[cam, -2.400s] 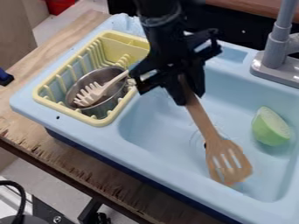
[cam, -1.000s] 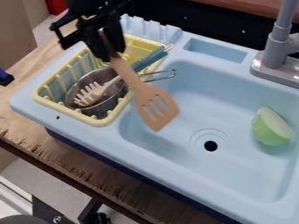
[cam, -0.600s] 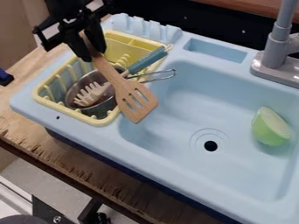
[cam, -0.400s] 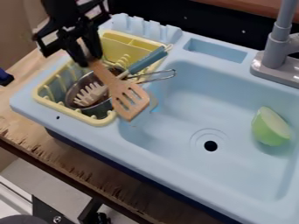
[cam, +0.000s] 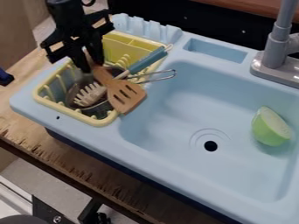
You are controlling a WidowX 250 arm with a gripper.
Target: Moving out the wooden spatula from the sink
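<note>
The tool (cam: 92, 66) looks clamped on the wooden spatula (cam: 126, 95) by its handle, over the yellow rack (cam: 70, 114), the blade jutting past the rim; let go there, I'd say, and that overhang could tip it into the sink (cam: 222, 105).

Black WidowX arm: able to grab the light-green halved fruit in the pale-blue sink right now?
Probably not: its pincer looks closed on the brown slotted wooden spatula. With that set down, nothing visible blocks the fruit.

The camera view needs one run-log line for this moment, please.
gripper: holding spatula | spatula: clear of sink floor, over rack | green piece: in sink
</note>
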